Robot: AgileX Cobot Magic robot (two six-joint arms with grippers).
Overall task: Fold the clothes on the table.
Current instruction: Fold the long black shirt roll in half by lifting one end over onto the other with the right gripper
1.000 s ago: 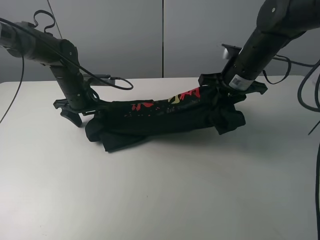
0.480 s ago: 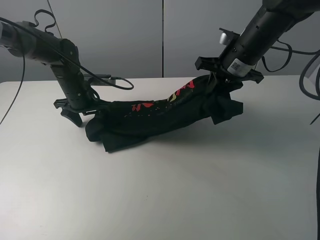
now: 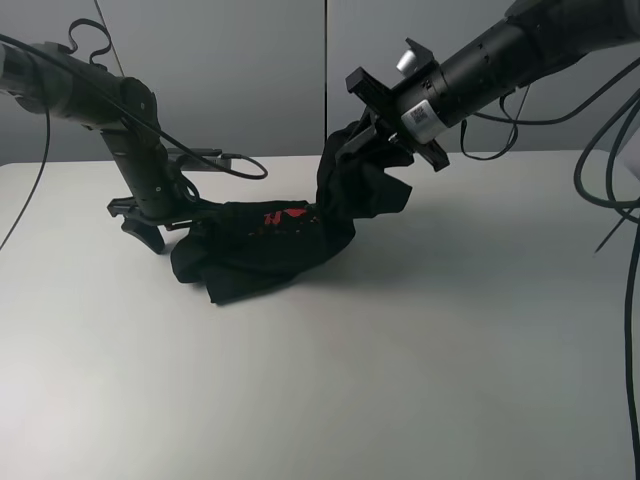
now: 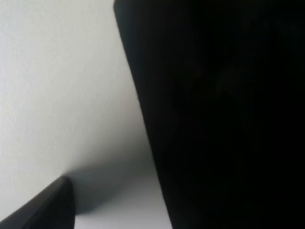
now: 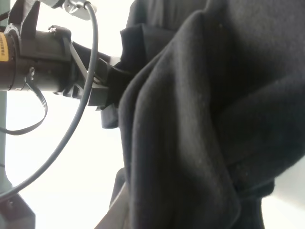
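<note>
The black T-shirt (image 3: 250, 255) lies bunched in a long roll on the white table (image 3: 400, 350), with a bit of red print (image 3: 285, 216) showing on top. My left gripper (image 3: 176, 222) is down at the shirt's left end and open. My right gripper (image 3: 368, 140) is shut on the shirt's right end, holding it lifted and carried over toward the left, so cloth hangs from it. Black cloth fills most of the left wrist view (image 4: 228, 114) and the right wrist view (image 5: 200, 119); a fingertip shows at the bottom of both.
Grey wall panels (image 3: 260, 70) stand behind the table. A black cable (image 3: 235, 165) loops off the left arm just behind the shirt. More cables (image 3: 612, 180) hang at the right edge. The left arm (image 5: 43, 57) shows in the right wrist view.
My right gripper has risen and swung left with the shirt's right end, doubling that end back over the middle. The printed characters are now mostly covered. The left gripper has stayed put.
</note>
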